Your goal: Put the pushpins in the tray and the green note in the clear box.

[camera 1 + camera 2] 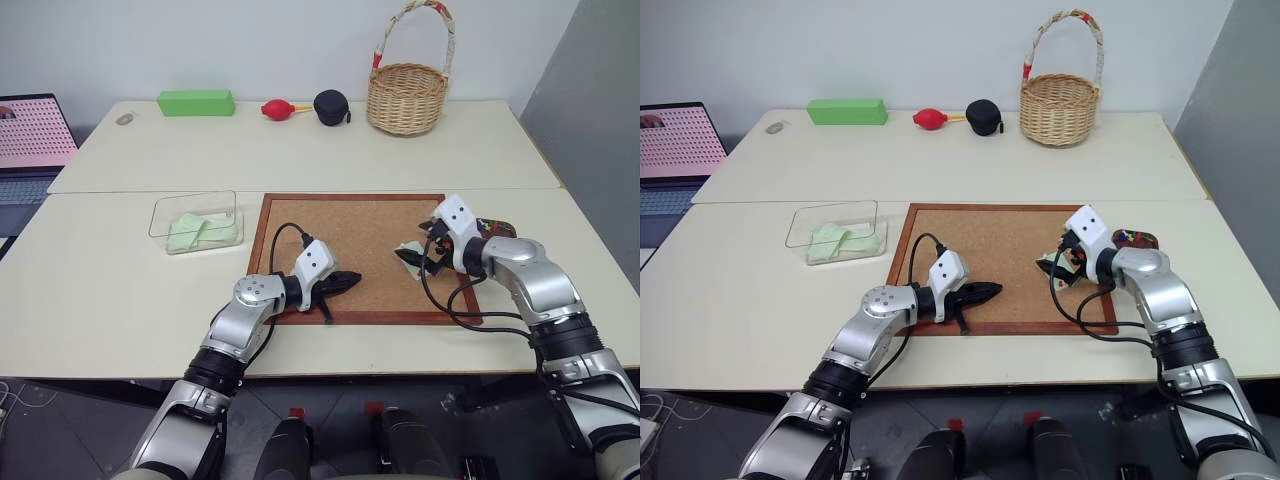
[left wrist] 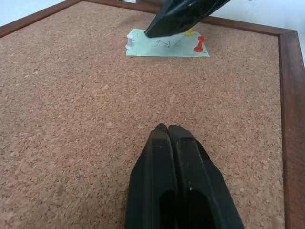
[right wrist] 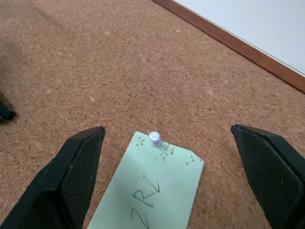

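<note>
The pin-pulling step is in hand: the right tool, wide open and empty, straddles the note pinned at the cork board's right, seemingly needing to close on the white pin; the left tool rests shut, empty.

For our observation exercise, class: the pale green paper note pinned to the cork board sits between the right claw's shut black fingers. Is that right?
Not quite. The right claw is wide open, not shut, as the right wrist view shows. The pale green paper note does sit between its fingers on the cork board.
</note>
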Controlling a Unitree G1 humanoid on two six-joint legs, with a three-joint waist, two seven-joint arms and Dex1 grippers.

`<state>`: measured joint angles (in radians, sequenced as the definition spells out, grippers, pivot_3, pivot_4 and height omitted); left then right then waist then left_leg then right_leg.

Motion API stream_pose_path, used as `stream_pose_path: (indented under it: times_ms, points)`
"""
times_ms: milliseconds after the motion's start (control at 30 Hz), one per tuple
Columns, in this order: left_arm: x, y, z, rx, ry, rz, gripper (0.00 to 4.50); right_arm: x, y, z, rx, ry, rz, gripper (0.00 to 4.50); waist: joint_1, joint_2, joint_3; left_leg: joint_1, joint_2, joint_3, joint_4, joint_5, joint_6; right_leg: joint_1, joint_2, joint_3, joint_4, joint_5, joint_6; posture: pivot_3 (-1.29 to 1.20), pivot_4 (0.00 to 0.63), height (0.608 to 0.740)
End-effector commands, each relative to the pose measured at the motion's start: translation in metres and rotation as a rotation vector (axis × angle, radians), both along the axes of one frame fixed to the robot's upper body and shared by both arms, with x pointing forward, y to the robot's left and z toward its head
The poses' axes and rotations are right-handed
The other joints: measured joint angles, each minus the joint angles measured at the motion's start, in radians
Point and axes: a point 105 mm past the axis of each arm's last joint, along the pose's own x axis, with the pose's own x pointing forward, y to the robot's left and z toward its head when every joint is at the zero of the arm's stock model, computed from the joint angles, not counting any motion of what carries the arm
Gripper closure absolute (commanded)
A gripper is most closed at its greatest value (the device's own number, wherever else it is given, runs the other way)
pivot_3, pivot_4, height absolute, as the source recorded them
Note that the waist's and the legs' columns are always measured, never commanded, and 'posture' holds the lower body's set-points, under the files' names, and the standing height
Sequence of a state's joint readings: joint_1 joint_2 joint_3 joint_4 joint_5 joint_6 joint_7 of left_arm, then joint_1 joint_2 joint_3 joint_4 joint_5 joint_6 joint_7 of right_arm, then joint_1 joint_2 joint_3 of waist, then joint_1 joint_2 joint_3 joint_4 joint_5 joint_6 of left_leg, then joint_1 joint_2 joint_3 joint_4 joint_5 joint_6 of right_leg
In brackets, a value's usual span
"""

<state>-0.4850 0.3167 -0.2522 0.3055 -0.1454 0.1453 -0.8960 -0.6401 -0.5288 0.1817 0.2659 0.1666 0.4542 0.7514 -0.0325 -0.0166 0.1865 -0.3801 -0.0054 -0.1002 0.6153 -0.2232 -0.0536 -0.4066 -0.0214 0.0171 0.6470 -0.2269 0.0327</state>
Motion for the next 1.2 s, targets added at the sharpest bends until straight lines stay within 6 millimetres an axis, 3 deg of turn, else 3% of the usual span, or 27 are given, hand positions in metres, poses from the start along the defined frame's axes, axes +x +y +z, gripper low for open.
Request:
stream_pose_path:
  times_ms: [33, 700, 1200]
  points:
    - [-0.004, 0.004, -0.011, 0.037, 0.031, 0.009, 4.50, 0.008, 0.003, 0.011, -0.023, -0.057, 0.026, 0.38, 0.000, 0.000, 0.000, 0.000, 0.000, 0.000, 0.000, 0.000, 0.000, 0.000, 0.000, 0.000, 0.000, 0.000, 0.000, 0.00, 0.150, 0.740]
    - [-0.005, 0.005, -0.015, 0.055, 0.034, 0.012, 4.50, 0.014, 0.006, 0.008, -0.083, -0.053, 0.096, 4.34, -0.001, 0.000, 0.000, 0.000, 0.000, 0.000, 0.000, 0.000, 0.000, 0.000, 0.000, 0.000, 0.000, 0.000, 0.000, 0.00, 0.150, 0.740]
    - [-0.002, 0.009, -0.022, 0.101, 0.057, 0.034, 4.50, 0.004, 0.012, 0.027, -0.027, -0.080, 0.126, 4.42, -0.001, 0.000, 0.000, 0.000, 0.000, 0.000, 0.000, 0.000, 0.000, 0.000, 0.000, 0.000, 0.000, 0.000, 0.000, 0.00, 0.150, 0.740]
